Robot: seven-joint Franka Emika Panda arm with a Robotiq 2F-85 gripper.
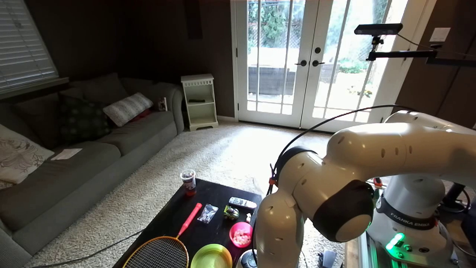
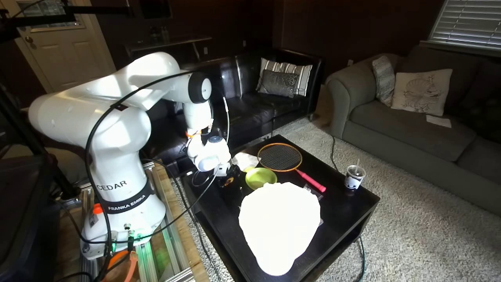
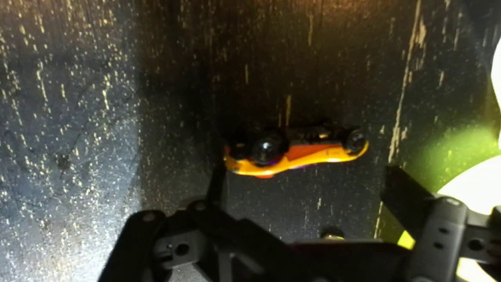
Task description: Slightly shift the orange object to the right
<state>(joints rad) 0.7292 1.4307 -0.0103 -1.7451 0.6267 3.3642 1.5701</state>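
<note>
The hand [image 3: 305, 172] stands with its jaws spread wide and holds nothing. The orange car [image 3: 299, 156] lies at the tips, between the jaws, seemingly on its side on the desk [image 3: 313, 78]. One end is touching or just beside the jaw at the wrist view's left, which cannot be told; a gap parts the opposite end from its jaw. Whether the shift is done or yet to come, the views do not settle. If it is to come, the hand does best to centre on the car, close low and softly so it does not spin, slide it a little, and stop short of the green bowl [image 2: 261, 178], right of the car in an exterior view. If it is done, a straight lift spares the near end a knock.

Only the wrist view gives the car's full outline. In an exterior view, white glare [image 2: 280, 227] blots out part of the desk; in an exterior view, the pink bowl [image 1: 235, 227], remote [image 1: 242, 203] and green toy [image 1: 231, 212] show, but the arm [image 1: 353, 163] looms large and neither hand nor car appears. The racket [image 2: 280, 157] and cup [image 2: 354, 178] show in both exterior views.
</note>
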